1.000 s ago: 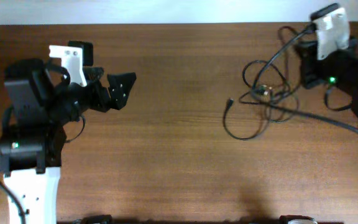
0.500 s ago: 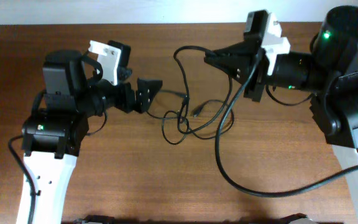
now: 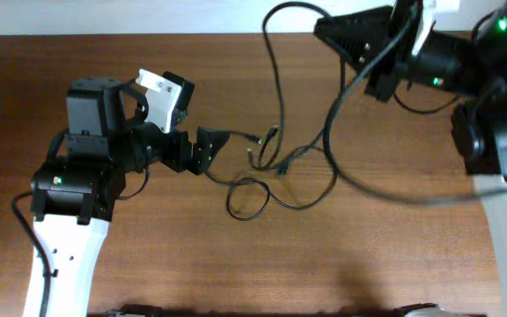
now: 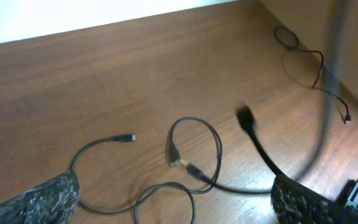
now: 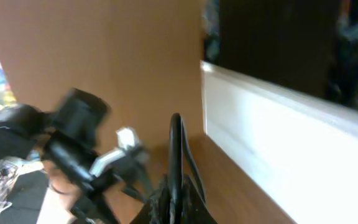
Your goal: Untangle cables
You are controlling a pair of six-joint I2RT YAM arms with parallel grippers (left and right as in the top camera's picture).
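Thin black cables lie looped together on the wooden table at its middle. My left gripper is open and raised at their left end. In the left wrist view the left gripper straddles a cable loop, with a small plug to its left and a black plug to its right. My right gripper is raised near the far edge and shut on one black cable that rises from the pile. The right wrist view shows this gripper clamped on the cable.
A thicker black arm wire hangs from the right arm across the table's right half. More thin cable loops lie further right in the left wrist view. A white wall borders the far table edge.
My right gripper has risen and moved left, drawing one cable up out of the pile. The pile has shifted. The left gripper has barely moved.
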